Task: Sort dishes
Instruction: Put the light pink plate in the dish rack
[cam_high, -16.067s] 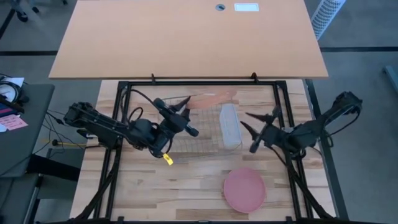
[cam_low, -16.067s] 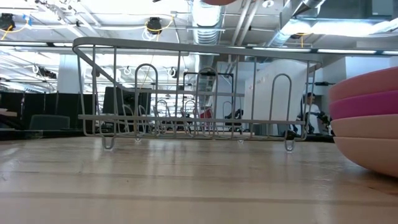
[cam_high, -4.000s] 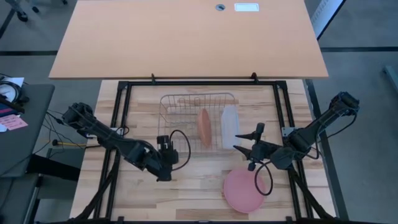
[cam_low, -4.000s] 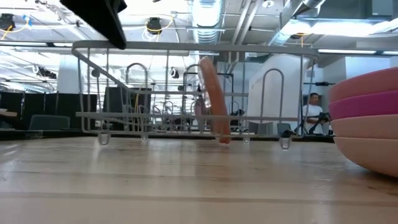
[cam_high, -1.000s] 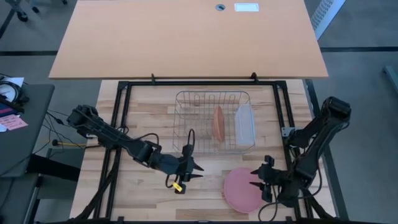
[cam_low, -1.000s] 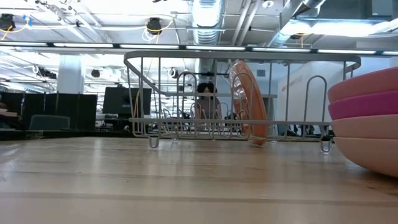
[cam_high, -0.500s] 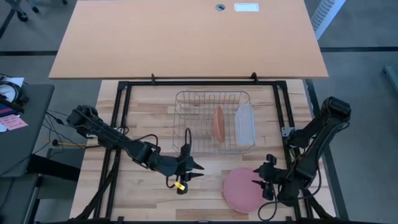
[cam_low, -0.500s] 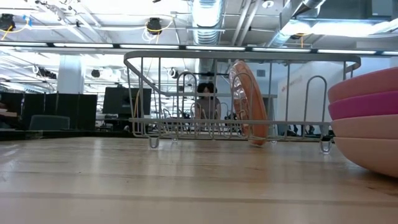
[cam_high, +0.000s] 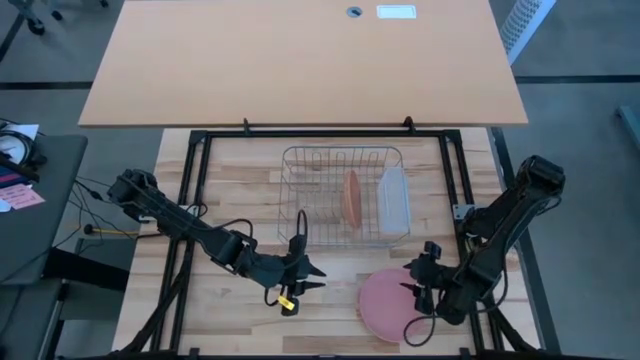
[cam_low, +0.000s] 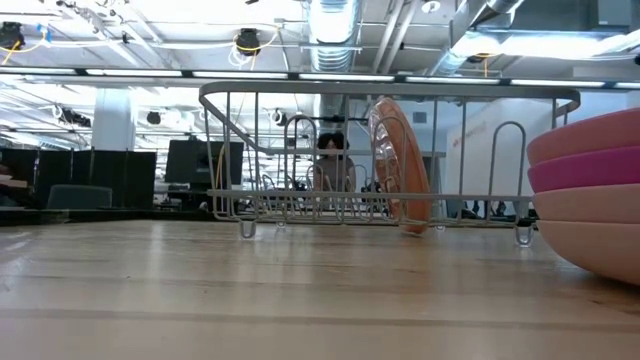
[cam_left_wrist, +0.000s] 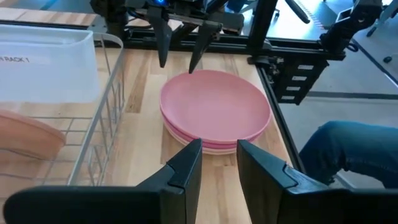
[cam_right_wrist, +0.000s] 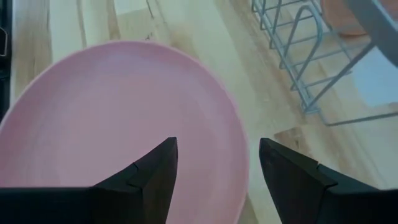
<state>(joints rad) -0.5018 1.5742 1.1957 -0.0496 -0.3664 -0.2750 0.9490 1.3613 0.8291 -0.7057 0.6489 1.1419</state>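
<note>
One salmon plate (cam_high: 351, 198) stands in the rack (cam_high: 341, 200); stack (cam_high: 388, 305) in front of rack, to the right. My right fingers (cam_right_wrist: 214, 165) part open over stack, empty; left fingers (cam_left_wrist: 219, 163) narrowly parted, empty.

Even overhead light from ceiling strip lamps (cam_low: 120, 73) is flooding the tabletop (cam_low: 250, 290) brightly, casting only soft shadows, while a pale sheen is lying on the wood in the low view and the near pink plate (cam_right_wrist: 118, 124) is blurring slightly.
</note>
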